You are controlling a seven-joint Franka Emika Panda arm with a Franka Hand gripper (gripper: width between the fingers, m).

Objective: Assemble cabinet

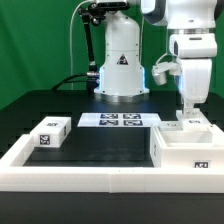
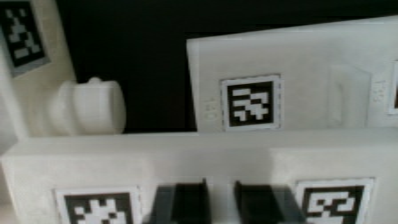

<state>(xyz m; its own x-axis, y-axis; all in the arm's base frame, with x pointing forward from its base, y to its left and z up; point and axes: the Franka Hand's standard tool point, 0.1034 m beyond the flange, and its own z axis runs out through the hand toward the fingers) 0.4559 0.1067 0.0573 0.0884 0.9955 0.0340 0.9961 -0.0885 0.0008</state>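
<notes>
- Currently the gripper [image 1: 190, 112] hangs at the right of the exterior view, low over the far rim of the cabinet [image 1: 185, 158]. I cannot tell from either view whether its fingers are closed on a part.
- Judged from this, the step is either taking hold or placing a part at the cabinet. If the jaws hold a part, keep them closed on it, and open only once it is in place; if not, descend straight, centre the jaws across 1 wall, and close only once both fingers flank it.
- Keep any push or pull gentle, since the box sits close to the border rail [image 1: 100, 180] and could jam or tip against it.
- Counted: 1 arm, 1 gripper, 1 cabinet at lower right, 1 small tagged block [image 1: 50, 133] at the exterior view's left, and 1 marker board [image 1: 120, 120] at centre.
- 2 small white shapes [image 1: 172, 127] sit by the cabinet's far rim, too small to name.
- The wrist view shows at least 4 tags and 1 round white knob [image 2: 86, 105].
</notes>
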